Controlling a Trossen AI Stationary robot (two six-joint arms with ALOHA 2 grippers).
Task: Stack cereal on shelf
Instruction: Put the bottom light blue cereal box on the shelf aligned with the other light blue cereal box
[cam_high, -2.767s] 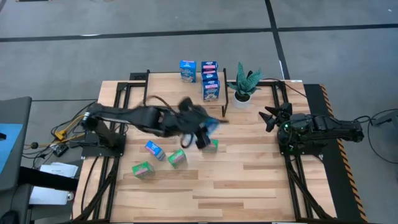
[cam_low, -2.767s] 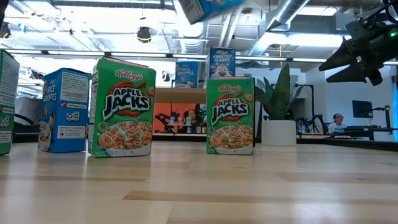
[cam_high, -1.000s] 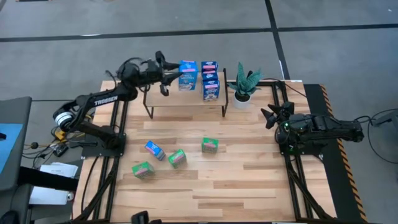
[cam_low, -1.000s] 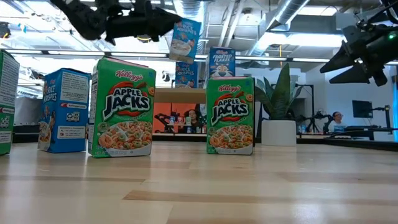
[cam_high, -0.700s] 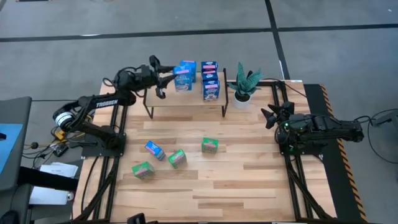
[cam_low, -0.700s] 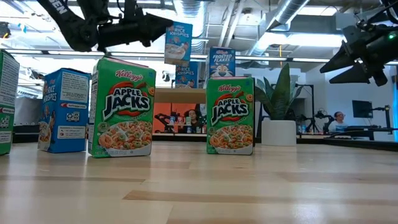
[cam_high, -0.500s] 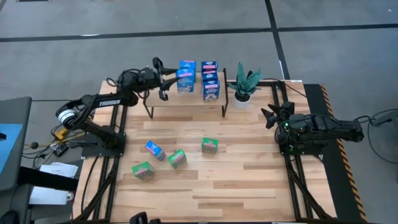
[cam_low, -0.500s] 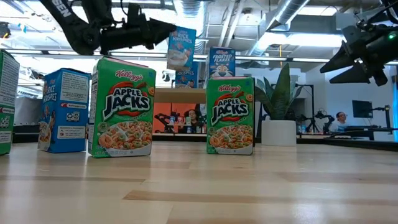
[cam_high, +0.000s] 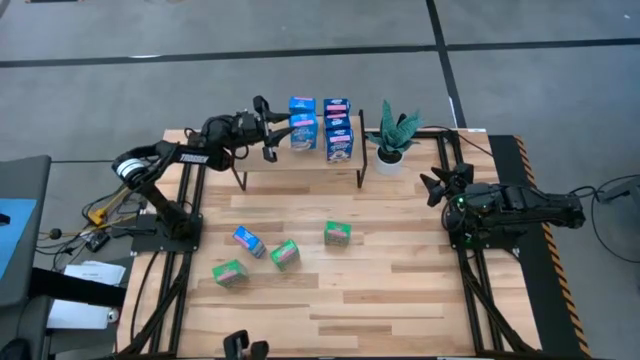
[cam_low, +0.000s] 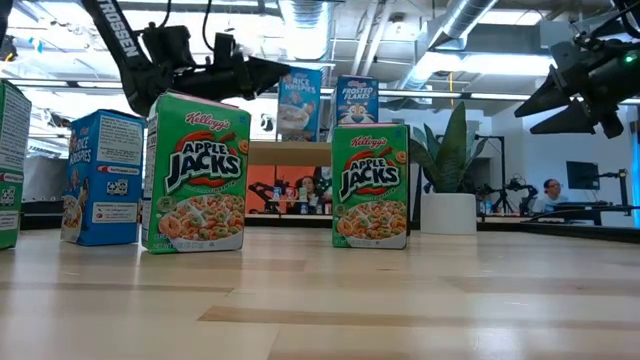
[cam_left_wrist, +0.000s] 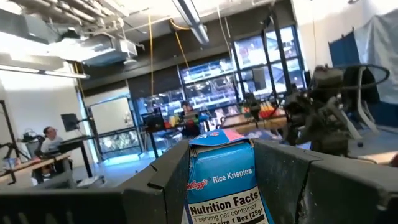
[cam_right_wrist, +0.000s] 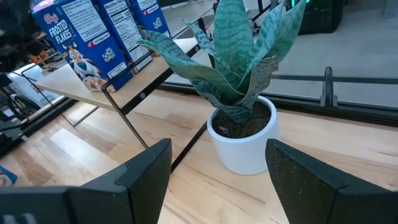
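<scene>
the left tool (cam_high: 283, 130) is clamped on a blue rice krispies box (cam_high: 301, 131), holding it at the shelf (cam_high: 300, 160) right next to the other blue boxes up there, a frosted flakes box (cam_low: 356, 100) among them. from the left wrist view the rice krispies box (cam_left_wrist: 225, 186) sits squarely between the two fingers (cam_left_wrist: 283, 177). i can't tell from any view whether its bottom is actually touching the shelf board yet or just hanging above it

what i'd worry about: if it lets go while the box is a bit off the board or tilted, that light cardboard thing tips over, and the neighbours are close enough that it could knock one down or off the back edge. pulling the fingers out sideways could also drag the box or clip the one beside it, it's tight up there

the right tool (cam_high: 436, 186) is parked at the right side of the bench with its fingers spread wide and nothing in them, pointed at the potted plant (cam_right_wrist: 239, 93) by the shelf's end

still plenty left to do: apple jacks boxes (cam_low: 197, 172) and another blue box (cam_high: 247, 240) are standing loose on the bench (cam_high: 400, 290), well apart from the shelf

surface is pale butcher-block wood, smooth and a bit glossy, so boxes would probably slide easy. room behind is an open workshop/lab space, exposed ducts and pipes overhead, glass partitions, desks, and a person (cam_low: 541, 192) sitting far off in the background
</scene>
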